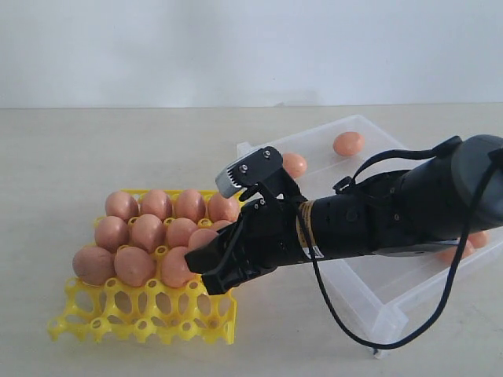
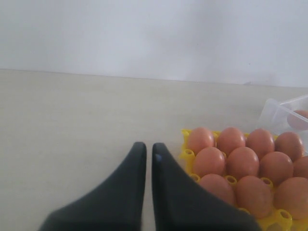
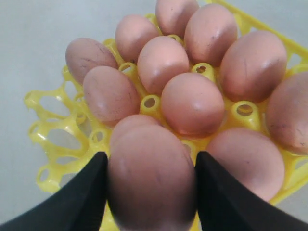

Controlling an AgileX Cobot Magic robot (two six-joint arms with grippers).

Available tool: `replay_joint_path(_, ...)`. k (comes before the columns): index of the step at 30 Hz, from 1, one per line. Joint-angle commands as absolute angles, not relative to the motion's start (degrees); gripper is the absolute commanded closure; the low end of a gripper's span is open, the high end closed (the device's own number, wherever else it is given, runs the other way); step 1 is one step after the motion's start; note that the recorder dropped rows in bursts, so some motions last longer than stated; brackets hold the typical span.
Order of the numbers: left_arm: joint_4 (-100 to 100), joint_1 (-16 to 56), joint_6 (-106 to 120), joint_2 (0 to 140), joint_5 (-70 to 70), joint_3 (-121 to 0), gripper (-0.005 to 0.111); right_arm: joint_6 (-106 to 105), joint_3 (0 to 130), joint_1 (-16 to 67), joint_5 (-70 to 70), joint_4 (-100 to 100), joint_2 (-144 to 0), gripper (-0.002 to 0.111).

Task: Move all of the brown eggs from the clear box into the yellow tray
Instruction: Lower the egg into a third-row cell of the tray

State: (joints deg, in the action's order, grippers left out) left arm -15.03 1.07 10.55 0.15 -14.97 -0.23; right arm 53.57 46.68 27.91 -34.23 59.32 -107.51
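Gripping one brown egg (image 3: 151, 192), R claw (image 3: 151, 158) hangs over yellow tray (image 3: 129, 71); L claw (image 2: 148, 148) sits clenched high above table, away from tray.

The left gripper (image 2: 148, 147) hovered high over a pale tabletop (image 2: 72, 120), its dark jaws drawn almost together with only a thin slit between them and nothing held. Off to its right, the yellow tray (image 2: 187, 155) carried brown eggs (image 2: 243, 162) packed shell to shell in three visible rows, about eleven in view; the frame edge cut off the rest of the tray. Yellow pegs (image 2: 231, 180) stood up between the eggs. Past the tray, a corner of the clear box (image 2: 276, 113) showed at the frame's edge, with what appeared to be one more brown egg (image 2: 301, 119) blurred behind its wall. A plain white wall (image 2: 144, 33) closed the background.
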Motion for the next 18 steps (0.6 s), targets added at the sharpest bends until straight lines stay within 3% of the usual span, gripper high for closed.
replay_joint_path(1, -15.19, 1.28, 10.07, 0.00, -14.76, 0.00, 0.103, 52.88, 46.50, 28.01, -34.12, 59.40, -107.48, 0.065)
replay_joint_path(18, -15.19, 1.28, 10.07, 0.00, -14.88, 0.00, 0.103, 51.46, 46.50, 28.01, -36.18, 59.44, -107.48, 0.064)
